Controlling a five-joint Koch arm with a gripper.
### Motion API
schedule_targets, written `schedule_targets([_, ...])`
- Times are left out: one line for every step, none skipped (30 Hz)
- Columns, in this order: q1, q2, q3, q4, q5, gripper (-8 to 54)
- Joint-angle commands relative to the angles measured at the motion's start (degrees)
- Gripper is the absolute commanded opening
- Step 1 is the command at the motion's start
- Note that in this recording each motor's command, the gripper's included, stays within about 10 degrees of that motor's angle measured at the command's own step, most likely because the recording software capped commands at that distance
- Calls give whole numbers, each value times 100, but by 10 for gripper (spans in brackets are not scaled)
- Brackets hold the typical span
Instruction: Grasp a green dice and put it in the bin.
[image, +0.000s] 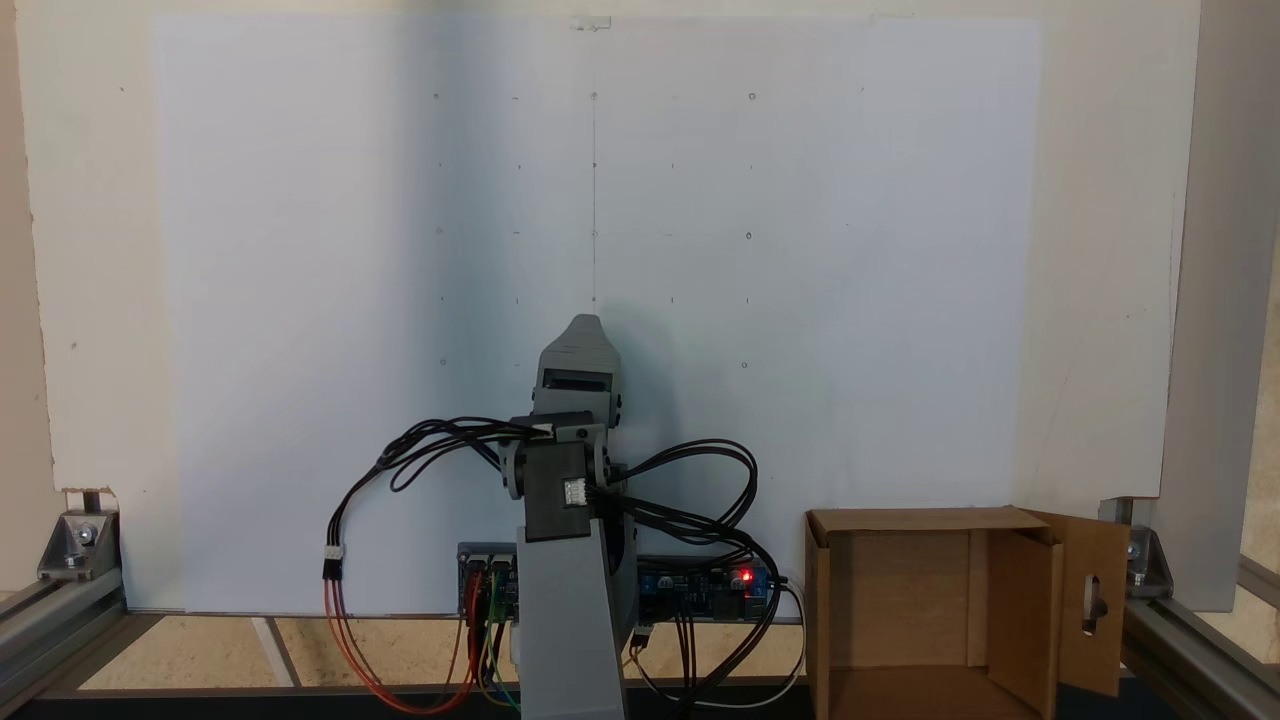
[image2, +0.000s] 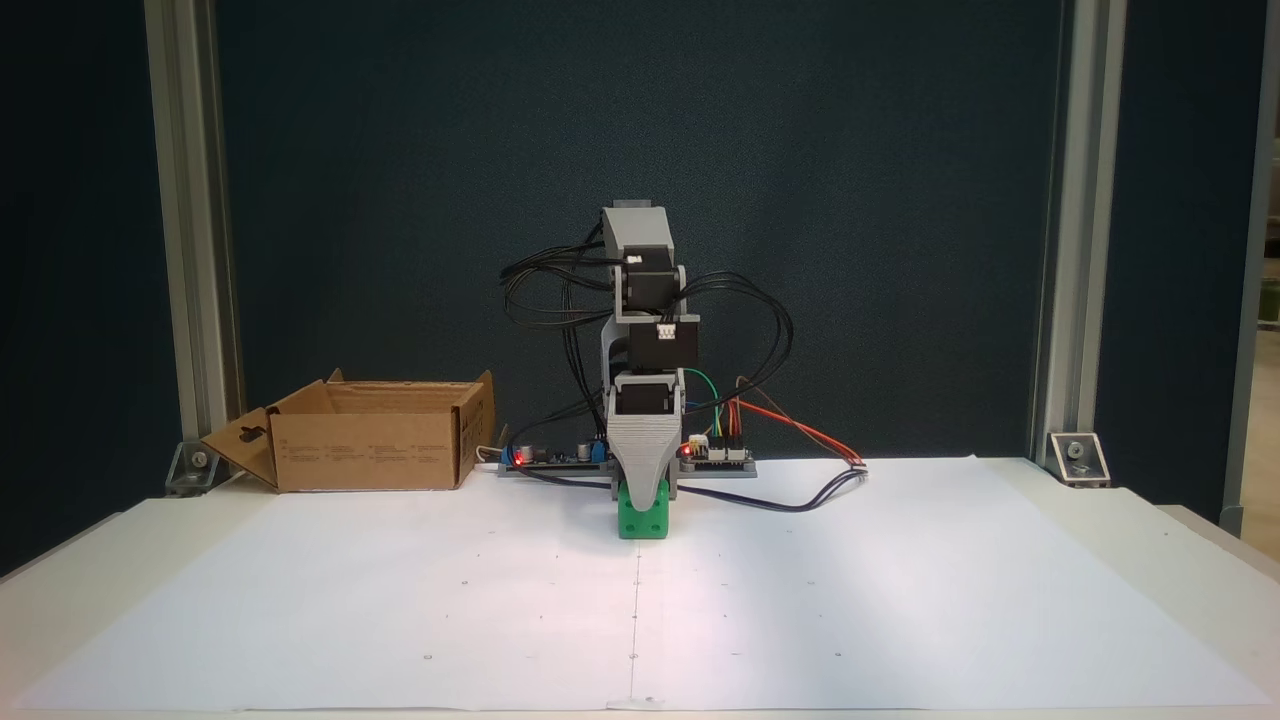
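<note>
The green dice (image2: 642, 517) sits upright on the white surface (image2: 800, 600) beneath my end effector (image2: 641, 484); the open cardboard bin (image2: 365, 450) stands well apart.

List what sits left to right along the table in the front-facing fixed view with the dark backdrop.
Left metal corner bracket → bin → green dice, with the arm directly above it → white cable connector → right metal corner bracket.
</note>
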Motion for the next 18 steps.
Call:
schedule_targets([-9,35,-114,-97,229,431])
schedule_targets([-18,35,-105,-105,229,431])
schedule_targets([-18,35,-105,-105,229,431])
schedule_targets([-18,35,-105,-105,229,431])
schedule_targets([-18,35,-97,-105,220,431])
schedule_targets([-18,26,-79,-132,220,431])
schedule_targets([-18,-9,-70,-158,229,431])
schedule_targets([-18,-44,-62,-158,229,431])
schedule_targets([-9,-70,-62,-158,220,431])
schedule_targets([0,-97,-53,-158,220,432])
schedule_targets([0,-132,-53,-149,220,432])
schedule_targets([0,-193,-53,-158,211,432])
schedule_targets([0,-255,-53,-149,211,432])
schedule_targets([0,-255,-53,-149,211,432])
schedule_targets([0,-272,-53,-158,211,432])
schedule_targets([0,-316,-53,-158,211,432])
schedule_targets([0,-387,-53,-158,211,432])
schedule_targets([0,-422,-53,-158,211,432])
